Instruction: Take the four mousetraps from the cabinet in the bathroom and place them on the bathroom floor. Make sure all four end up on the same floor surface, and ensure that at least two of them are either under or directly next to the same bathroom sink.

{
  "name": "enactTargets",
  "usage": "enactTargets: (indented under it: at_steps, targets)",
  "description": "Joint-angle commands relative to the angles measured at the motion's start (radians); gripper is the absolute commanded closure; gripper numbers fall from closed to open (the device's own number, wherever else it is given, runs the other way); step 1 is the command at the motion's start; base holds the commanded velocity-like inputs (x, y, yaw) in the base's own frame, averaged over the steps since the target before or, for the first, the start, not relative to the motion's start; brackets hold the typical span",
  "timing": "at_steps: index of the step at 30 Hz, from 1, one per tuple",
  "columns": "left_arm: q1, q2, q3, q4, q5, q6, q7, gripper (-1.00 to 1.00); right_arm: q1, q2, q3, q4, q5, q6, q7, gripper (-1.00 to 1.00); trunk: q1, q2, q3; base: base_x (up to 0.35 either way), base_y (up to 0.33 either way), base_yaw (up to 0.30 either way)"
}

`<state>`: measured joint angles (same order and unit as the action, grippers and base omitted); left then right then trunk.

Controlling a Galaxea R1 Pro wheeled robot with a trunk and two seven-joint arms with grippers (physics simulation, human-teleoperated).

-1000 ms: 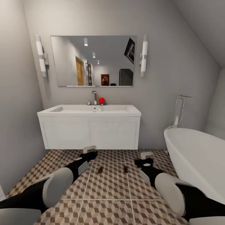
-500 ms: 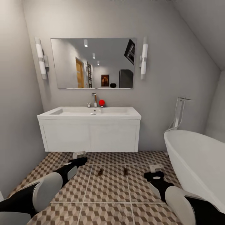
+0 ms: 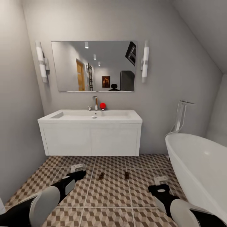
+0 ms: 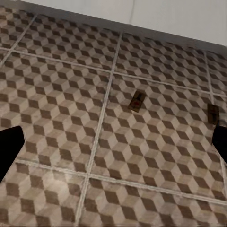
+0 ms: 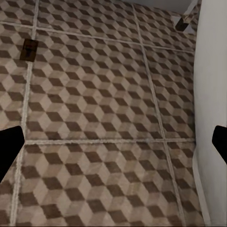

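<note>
Two mousetraps (image 3: 101, 175) (image 3: 126, 175) lie flat on the bathroom floor (image 3: 110, 195), just in front of the sink (image 3: 91, 118), near each other. That covers the sink condition; two more likely remain in the cabinet. Left gripper (image 3: 77, 168) and right gripper (image 3: 160, 181) both spread wide, holding nothing.

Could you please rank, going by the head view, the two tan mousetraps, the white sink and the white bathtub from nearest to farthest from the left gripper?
1. Left tan mousetrap, just right of the left gripper.
2. Right tan mousetrap, further right.
3. White sink, behind, above.
4. White bathtub, far right.
</note>
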<state>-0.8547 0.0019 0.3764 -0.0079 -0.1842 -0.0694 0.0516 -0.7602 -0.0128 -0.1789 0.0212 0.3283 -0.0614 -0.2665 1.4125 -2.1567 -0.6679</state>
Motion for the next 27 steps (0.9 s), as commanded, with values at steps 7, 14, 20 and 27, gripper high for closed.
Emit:
enactTargets:
  at_steps: [7, 14, 20, 27]
  targets:
    - [0.081, 0.001, 0.007, 0.002, -0.011, -0.005, 0.006, -1.0, 0.068, 0.0, -0.007, 0.005, 0.009, -0.007, -0.003, -1.0, -0.027, 0.049, 0.021, 0.0, 0.0, 0.0]
    - [0.214, 0.013, 0.008, 0.002, -0.011, -0.009, 0.006, -1.0, 0.177, 0.002, -0.007, 0.006, 0.009, -0.006, -0.003, -1.0, -0.054, 0.098, 0.043, 0.0, 0.0, 0.0]
    - [0.264, 0.02, 0.007, 0.003, -0.012, -0.008, 0.005, -1.0, 0.226, 0.002, -0.008, 0.006, 0.007, -0.009, -0.003, -1.0, -0.077, 0.14, 0.062, 0.0, 0.0, 0.0]
    - [0.337, 0.017, 0.007, 0.003, -0.012, -0.006, 0.004, -1.0, 0.297, 0.007, -0.009, 0.007, 0.005, -0.011, -0.002, -1.0, -0.104, 0.189, 0.084, 0.0, 0.0, 0.0]
